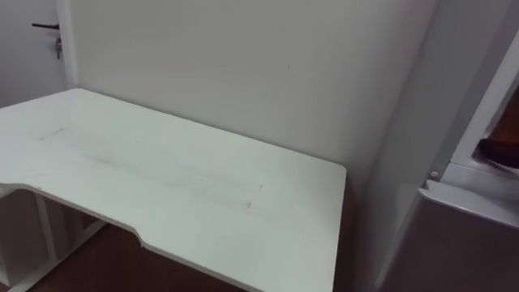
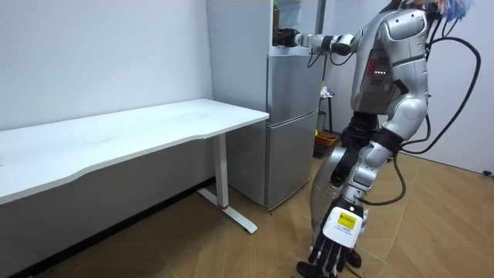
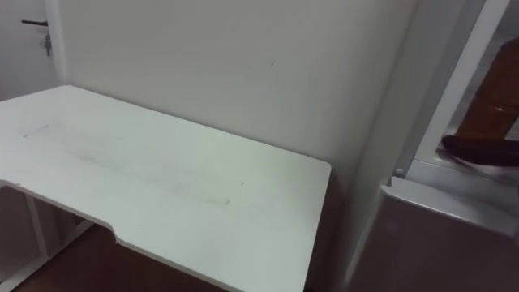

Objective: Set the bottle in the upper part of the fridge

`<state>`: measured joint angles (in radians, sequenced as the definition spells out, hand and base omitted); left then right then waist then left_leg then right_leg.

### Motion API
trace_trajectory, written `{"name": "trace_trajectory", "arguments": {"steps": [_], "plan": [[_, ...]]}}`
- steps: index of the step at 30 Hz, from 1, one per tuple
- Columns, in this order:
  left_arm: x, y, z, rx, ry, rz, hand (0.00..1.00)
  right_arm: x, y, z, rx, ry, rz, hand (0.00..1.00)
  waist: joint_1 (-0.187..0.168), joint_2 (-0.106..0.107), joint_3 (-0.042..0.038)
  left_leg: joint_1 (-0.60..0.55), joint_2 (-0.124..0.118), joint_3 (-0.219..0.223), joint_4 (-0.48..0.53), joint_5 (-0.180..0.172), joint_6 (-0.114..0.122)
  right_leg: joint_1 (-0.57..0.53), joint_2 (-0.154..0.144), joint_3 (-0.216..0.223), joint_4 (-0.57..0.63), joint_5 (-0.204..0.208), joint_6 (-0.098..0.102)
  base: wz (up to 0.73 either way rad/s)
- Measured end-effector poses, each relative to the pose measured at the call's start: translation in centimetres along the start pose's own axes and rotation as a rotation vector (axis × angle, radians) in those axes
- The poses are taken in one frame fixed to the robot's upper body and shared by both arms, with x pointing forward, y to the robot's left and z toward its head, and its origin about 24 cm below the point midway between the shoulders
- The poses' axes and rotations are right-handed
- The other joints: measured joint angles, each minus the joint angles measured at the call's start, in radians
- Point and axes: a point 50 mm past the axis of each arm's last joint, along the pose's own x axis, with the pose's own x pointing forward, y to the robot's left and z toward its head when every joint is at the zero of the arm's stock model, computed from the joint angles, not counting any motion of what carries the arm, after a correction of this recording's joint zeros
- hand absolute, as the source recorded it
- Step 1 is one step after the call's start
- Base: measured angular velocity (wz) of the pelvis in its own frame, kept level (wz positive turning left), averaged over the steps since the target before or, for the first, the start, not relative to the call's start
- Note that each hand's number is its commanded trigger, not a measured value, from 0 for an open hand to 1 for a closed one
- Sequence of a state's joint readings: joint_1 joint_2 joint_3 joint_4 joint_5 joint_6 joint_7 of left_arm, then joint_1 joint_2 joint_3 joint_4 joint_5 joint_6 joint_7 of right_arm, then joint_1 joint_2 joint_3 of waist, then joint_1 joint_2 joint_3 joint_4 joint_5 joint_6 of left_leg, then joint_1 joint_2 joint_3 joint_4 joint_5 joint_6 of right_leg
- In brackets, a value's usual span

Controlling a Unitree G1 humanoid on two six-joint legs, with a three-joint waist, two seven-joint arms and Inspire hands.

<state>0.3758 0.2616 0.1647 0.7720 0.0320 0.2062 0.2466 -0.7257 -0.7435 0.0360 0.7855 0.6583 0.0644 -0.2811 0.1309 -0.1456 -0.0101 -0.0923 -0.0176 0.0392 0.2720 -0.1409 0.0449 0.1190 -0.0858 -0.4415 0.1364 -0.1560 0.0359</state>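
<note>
Setting the bottle [image 3: 496, 89] down inside the upper fridge [image 2: 292, 123]

Best done by standing it upright, well back from the fridge's front edge, then easing off and drawing straight out. Counted outward: one left hand [image 2: 337, 245] hanging low, well out from the fridge, fingers slack and empty; one white table [image 1: 178, 186] just beside the fridge; one right hand [image 3: 478, 152] inside the fridge's upper part, at the foot of the one brown bottle, clasped or loose: cannot tell.

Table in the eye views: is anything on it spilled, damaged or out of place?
Nothing stands out. The table stands level beside the wall, its top showing only faint grey marks.
</note>
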Motion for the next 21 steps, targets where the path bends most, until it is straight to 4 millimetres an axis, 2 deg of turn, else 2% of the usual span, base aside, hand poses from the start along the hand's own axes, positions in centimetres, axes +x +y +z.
{"name": "trace_trajectory", "arguments": {"steps": [10, 21], "plan": [[-0.2, -0.3, -1.6, -0.019, 0.06, -0.023, 0.0, 0.1, -0.5, 0.2, 0.044, 0.024, 0.016, 0.0, -0.033, 0.016, -0.0078, 0.023, 0.003, 0.006, -0.017, 0.0, 0.0, 0.011, 0.0, 0.01, 0.005, 0.004, 0.002, -0.03], [-0.5, -0.9, -2.4, -0.06, 0.092, -0.046, 0.0, 0.2, -1.2, 0.2, 0.068, 0.045, -0.019, 0.0, -0.078, 0.023, -0.0057, 0.062, 0.007, 0.039, -0.041, -0.001, -0.008, 0.016, -0.004, 0.033, 0.014, 0.004, 0.001, -0.12]]}}
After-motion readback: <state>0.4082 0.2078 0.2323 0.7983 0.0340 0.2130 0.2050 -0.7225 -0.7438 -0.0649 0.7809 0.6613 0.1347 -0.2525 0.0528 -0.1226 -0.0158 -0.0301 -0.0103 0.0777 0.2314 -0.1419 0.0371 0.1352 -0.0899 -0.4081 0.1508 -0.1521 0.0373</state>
